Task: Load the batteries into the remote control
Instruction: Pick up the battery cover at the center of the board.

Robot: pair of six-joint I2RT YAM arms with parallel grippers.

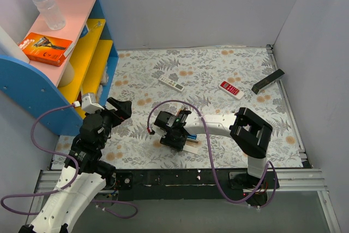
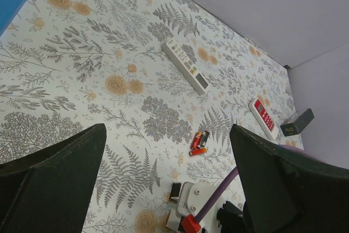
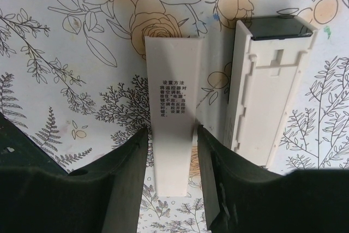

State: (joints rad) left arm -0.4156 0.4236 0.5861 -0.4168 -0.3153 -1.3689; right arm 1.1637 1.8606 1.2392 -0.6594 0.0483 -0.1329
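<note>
In the right wrist view the white back cover [image 3: 173, 80], printed with small text, lies lengthwise between the fingers of my right gripper [image 3: 172, 135]. Both pads are beside its long edges. The long white remote control [image 3: 267, 96] lies just right of it on the floral cloth, dark end far from me. No blue batteries show in this view. In the top view the right gripper [image 1: 174, 129] points down near the table's front middle, with a small blue bit [image 1: 192, 136] and a white piece [image 1: 191, 147] beside it. My left gripper [image 1: 121, 107] hangs open and empty above the cloth [image 2: 168, 135].
A shorter white remote with buttons [image 1: 172, 83] [image 2: 185, 65], a red remote [image 1: 231, 89] [image 2: 263, 115] and a dark box [image 1: 268, 81] lie farther back. Red-orange pieces and a dark cylinder [image 2: 199, 141] lie mid-cloth. A blue and yellow shelf [image 1: 32, 85] stands at the left.
</note>
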